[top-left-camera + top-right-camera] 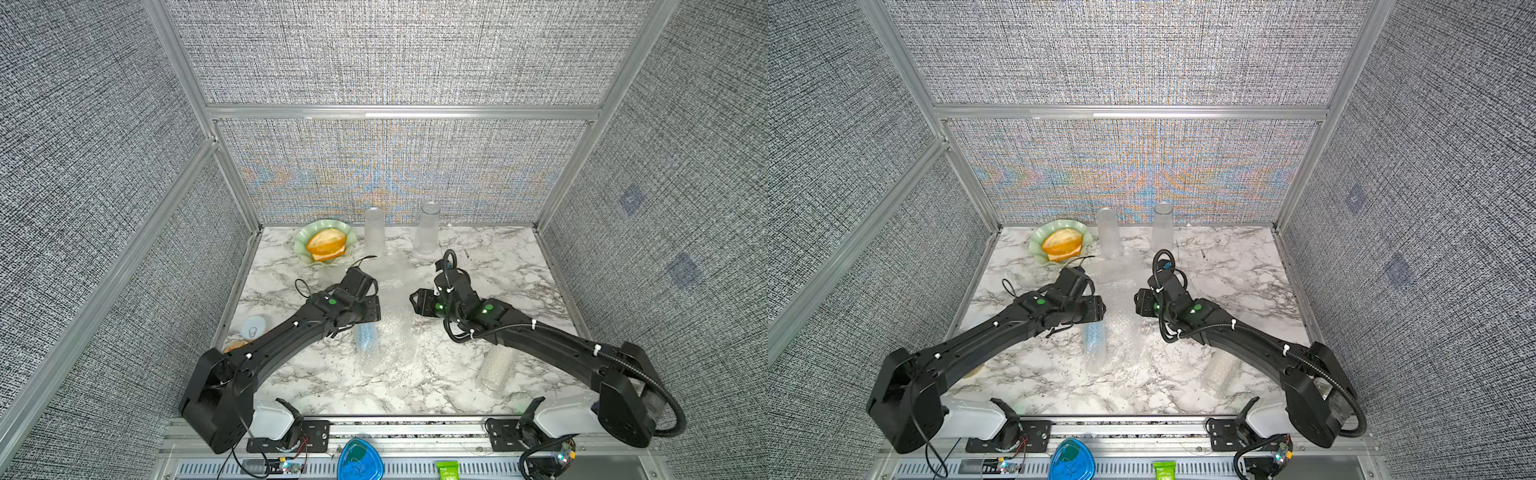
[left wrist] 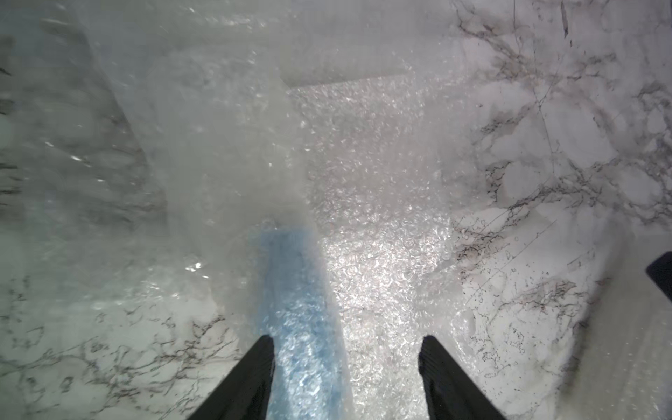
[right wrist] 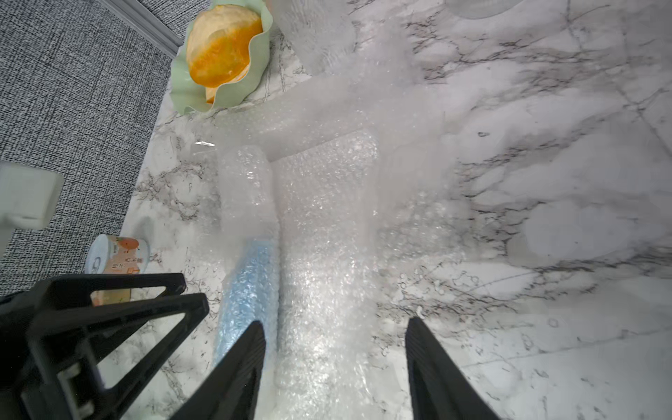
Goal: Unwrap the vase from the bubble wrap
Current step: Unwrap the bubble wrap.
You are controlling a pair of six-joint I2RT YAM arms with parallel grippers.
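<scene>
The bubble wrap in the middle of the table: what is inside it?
Inside the bubble wrap a light blue object shows through, lying along one side. Its shape and far end are blurred by the layers; whether it is the vase cannot be told.

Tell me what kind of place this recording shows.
Probably a lab test cell rather than a home: grey fabric panels in aluminium framing enclose a marble-patterned tabletop, with two black robot arms bolted to its front rail.
</scene>
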